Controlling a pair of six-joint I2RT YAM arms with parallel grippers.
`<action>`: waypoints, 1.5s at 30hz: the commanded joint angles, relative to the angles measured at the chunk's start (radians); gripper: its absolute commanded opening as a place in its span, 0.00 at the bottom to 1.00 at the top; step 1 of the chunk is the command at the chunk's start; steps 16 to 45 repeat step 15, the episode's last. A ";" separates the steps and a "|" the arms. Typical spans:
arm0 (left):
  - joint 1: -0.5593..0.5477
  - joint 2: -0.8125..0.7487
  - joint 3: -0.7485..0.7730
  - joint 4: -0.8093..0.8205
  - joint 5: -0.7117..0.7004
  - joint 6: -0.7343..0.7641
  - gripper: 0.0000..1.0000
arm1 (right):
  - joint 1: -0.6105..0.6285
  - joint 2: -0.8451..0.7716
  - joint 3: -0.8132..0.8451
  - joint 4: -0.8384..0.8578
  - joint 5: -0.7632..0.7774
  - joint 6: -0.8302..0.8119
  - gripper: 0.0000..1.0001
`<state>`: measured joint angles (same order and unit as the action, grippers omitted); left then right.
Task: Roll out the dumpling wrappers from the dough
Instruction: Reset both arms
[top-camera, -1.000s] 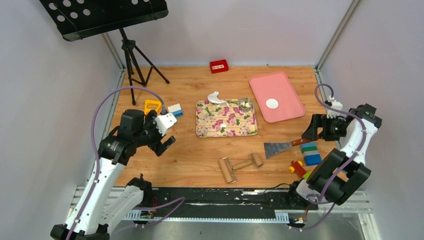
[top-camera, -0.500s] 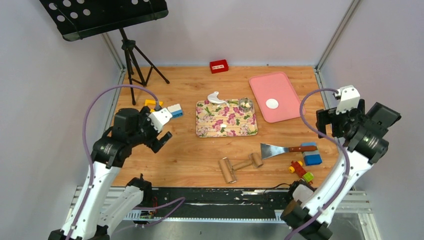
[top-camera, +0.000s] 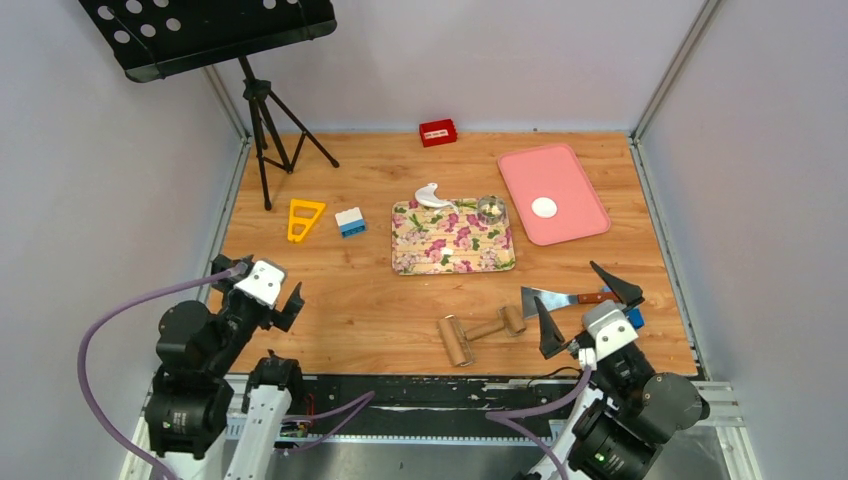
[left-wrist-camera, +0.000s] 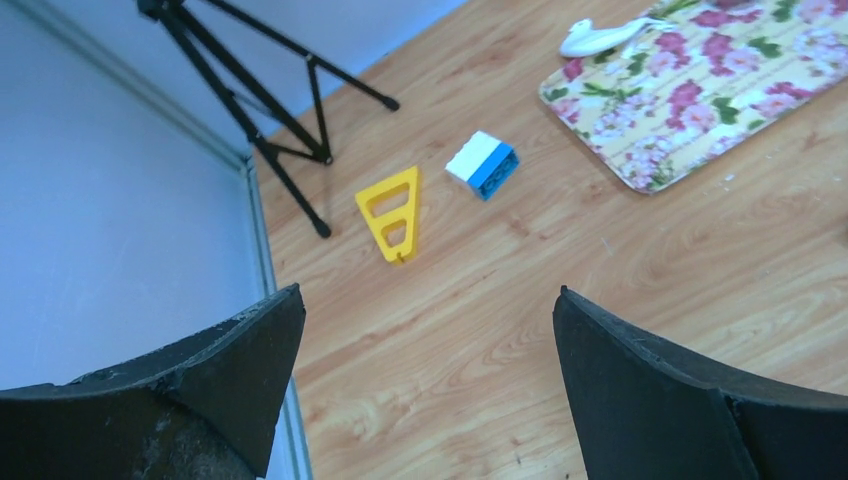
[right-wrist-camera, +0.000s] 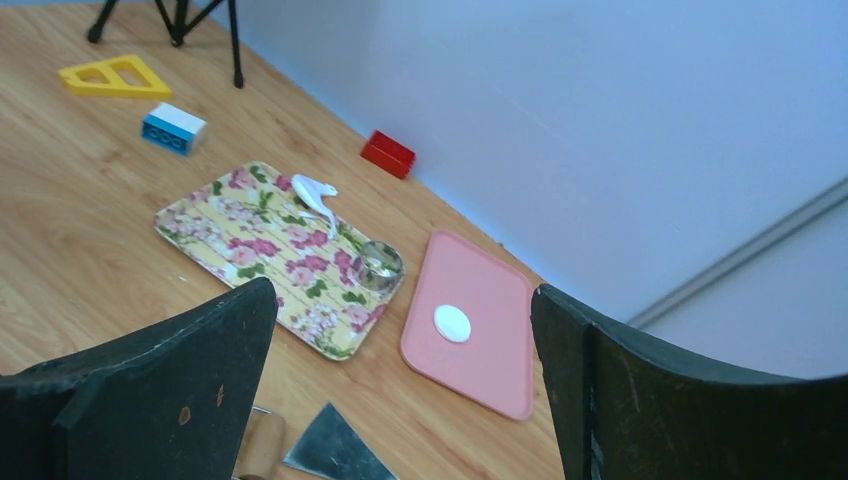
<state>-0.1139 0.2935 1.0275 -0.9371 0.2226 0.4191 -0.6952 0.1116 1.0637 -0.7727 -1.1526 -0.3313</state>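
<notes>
While both pincers hang spread and empty: left gripper (left-wrist-camera: 428, 310) 7 o'clock, right gripper (right-wrist-camera: 402, 295) 5 o'clock | dumpling wrapper (top-camera: 544, 207) on pink tray (top-camera: 580, 185), 1 o'clock | dough (top-camera: 430, 195) straddles floral board (top-camera: 450, 245) at its 11 o'clock edge | risk: a clumsy approach likely nudges it off.

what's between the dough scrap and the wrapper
The metal ring cutter, on the floral board's far right corner, lies between the dough scrap and the wrapper on the pink tray. The top view shows it plainly.
</notes>
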 joint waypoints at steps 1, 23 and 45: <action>0.196 -0.063 -0.043 0.078 0.148 -0.085 1.00 | -0.006 -0.018 -0.066 0.126 -0.118 0.183 1.00; 0.241 -0.146 -0.139 0.074 0.268 -0.060 1.00 | -0.015 -0.098 -0.101 0.108 -0.054 0.317 1.00; 0.241 -0.146 -0.139 0.074 0.268 -0.060 1.00 | -0.015 -0.098 -0.101 0.108 -0.054 0.317 1.00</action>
